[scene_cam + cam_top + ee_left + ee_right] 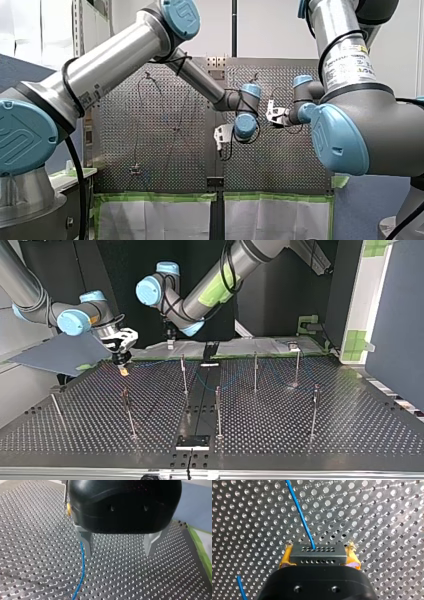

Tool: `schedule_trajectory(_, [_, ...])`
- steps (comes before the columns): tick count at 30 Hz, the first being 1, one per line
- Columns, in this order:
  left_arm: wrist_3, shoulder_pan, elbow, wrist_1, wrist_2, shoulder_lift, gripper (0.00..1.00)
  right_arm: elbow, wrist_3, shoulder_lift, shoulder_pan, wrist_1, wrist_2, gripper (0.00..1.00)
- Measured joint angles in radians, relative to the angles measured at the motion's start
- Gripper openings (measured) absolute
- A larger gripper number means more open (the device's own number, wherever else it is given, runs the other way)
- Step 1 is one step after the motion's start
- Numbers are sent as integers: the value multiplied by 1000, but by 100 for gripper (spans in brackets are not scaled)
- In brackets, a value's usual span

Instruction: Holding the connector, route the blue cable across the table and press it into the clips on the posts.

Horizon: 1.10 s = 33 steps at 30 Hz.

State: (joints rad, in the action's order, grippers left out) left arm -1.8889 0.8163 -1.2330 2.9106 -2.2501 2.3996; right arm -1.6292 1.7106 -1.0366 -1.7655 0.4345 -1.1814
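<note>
In the right wrist view my right gripper [319, 562] has its yellow pads [285, 559] shut on a grey connector [317, 553] with rows of small holes. The blue cable [300, 512] leaves the connector's top and runs away over the perforated plate. In the top view this gripper [122, 360] hangs low over the table's far left. My left gripper [120, 551] stands open just above the plate, nothing between its metal fingers [86, 542]. A stretch of blue cable [81, 572] lies just outside one finger. In the front view my left gripper [223, 136] is near the middle.
Several thin upright posts, such as one [184, 374] and another [255, 371], stand across the perforated table [350, 430]. A dark strip [200, 412] runs down the table's middle. Green-taped paper [160, 217] lines the near edge in the front view.
</note>
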Motion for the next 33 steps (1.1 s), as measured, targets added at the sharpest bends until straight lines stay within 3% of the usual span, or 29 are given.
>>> schedule_trajectory(10, [-2,8,88,-54,-45,85,100,0,0,0,3,1,3,0])
schedule_trajectory(19, [-1,9,167,-83,-84,101,100,0,0,0,3,1,3,0])
schedule_trajectory(24, [0,4,210,-89,-93,104,100,0,0,0,3,1,4,0])
schedule_trajectory(33, [8,-21,288,-76,-94,168,100,0,0,0,3,1,9,0])
